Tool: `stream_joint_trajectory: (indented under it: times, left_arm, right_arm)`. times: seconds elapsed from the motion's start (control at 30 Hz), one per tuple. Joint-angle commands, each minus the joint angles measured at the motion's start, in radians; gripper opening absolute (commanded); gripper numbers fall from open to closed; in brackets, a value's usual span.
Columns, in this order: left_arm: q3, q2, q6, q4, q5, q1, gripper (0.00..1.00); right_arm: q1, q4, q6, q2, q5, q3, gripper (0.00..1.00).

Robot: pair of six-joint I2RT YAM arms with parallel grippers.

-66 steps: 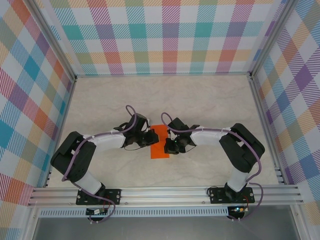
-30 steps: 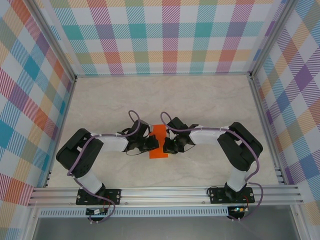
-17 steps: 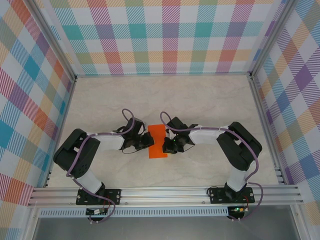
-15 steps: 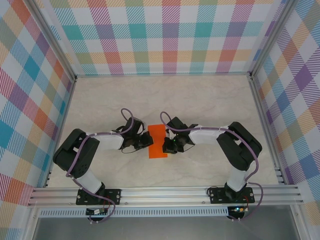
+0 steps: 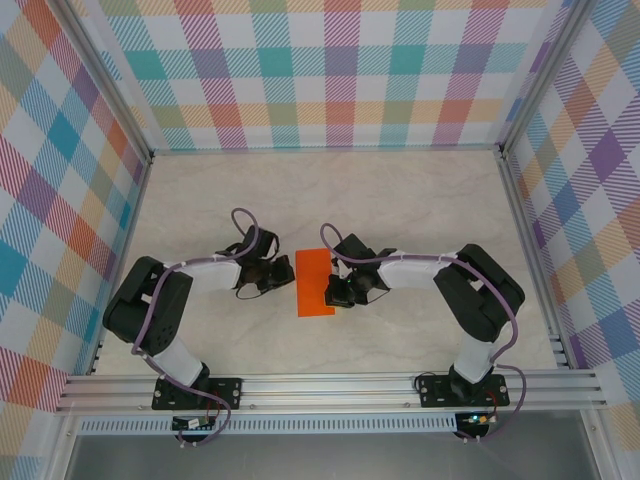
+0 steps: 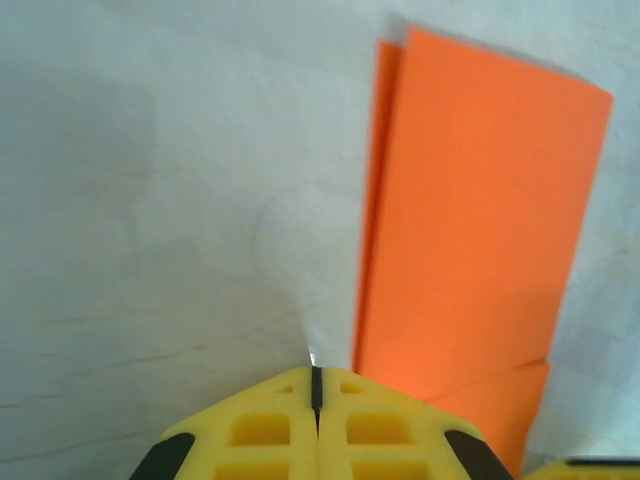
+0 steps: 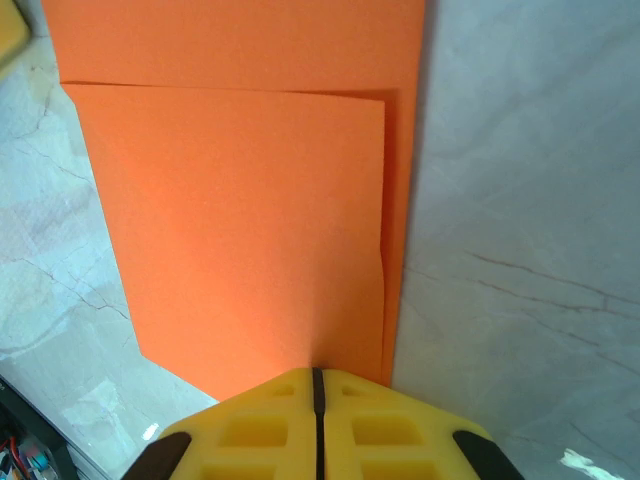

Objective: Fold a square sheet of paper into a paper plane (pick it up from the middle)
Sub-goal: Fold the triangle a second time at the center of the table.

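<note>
On the left, the left gripper (image 5: 284, 271) had drawn back. Moments earlier it had lain over the left edge of the thin bright orange sheet of paper (image 5: 315, 283); now it sat just beside that edge, off the sheet, on the pale marbled tabletop (image 5: 400, 200). In the left wrist view its yellow fingertips (image 6: 285, 390) were pressed together with nothing between them, bare table ahead and the sheet off to their right.

The sheet lay flat between the two grippers, towards the near side of the table. It was folded in half into a narrow strip running near to far. The two layers did not quite match, and a sliver of the lower one showed along one long edge.

On the right, the right gripper (image 5: 335, 292) had stayed put. Its fingers were closed together and its tip rested on the sheet's right side, near the near corner. Whether it pinched a layer or only pressed down could not be told.

The left arm's retreat suggested the first crease was finished, with the sheet pinned for the nose folds, one flap already folded over
</note>
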Motion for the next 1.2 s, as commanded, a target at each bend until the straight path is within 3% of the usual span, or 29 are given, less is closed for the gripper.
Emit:
stream_joint_trajectory:
  times: [0.0,0.17,0.33,0.47,0.7,1.17]
  left_arm:
    - [0.038,-0.067,0.037,-0.116,-0.102,0.043,0.08]
    - [0.023,-0.173,-0.006,-0.123,-0.049,0.043,0.28]
    - [-0.044,-0.262,-0.067,-0.081,0.012,0.044,0.51]
    - [-0.101,-0.285,-0.131,0.003,0.083,0.041,0.63]
    - [-0.160,-0.248,-0.203,0.126,0.173,0.034,0.64]
    - [-0.153,-0.176,-0.215,0.161,0.187,0.003,0.62]
  right_arm:
    - [0.006,-0.179,0.012,0.023,0.110,-0.022,0.09]
    - [0.004,-0.144,-0.017,-0.099,0.090,0.058,0.21]
    - [-0.027,-0.143,-0.077,-0.167,0.134,0.075,0.46]
    - [-0.069,-0.107,-0.125,-0.143,0.106,0.059,0.53]
    - [-0.091,-0.081,-0.168,-0.061,0.043,0.098,0.49]
    - [-0.097,-0.063,-0.196,0.055,-0.035,0.146,0.35]
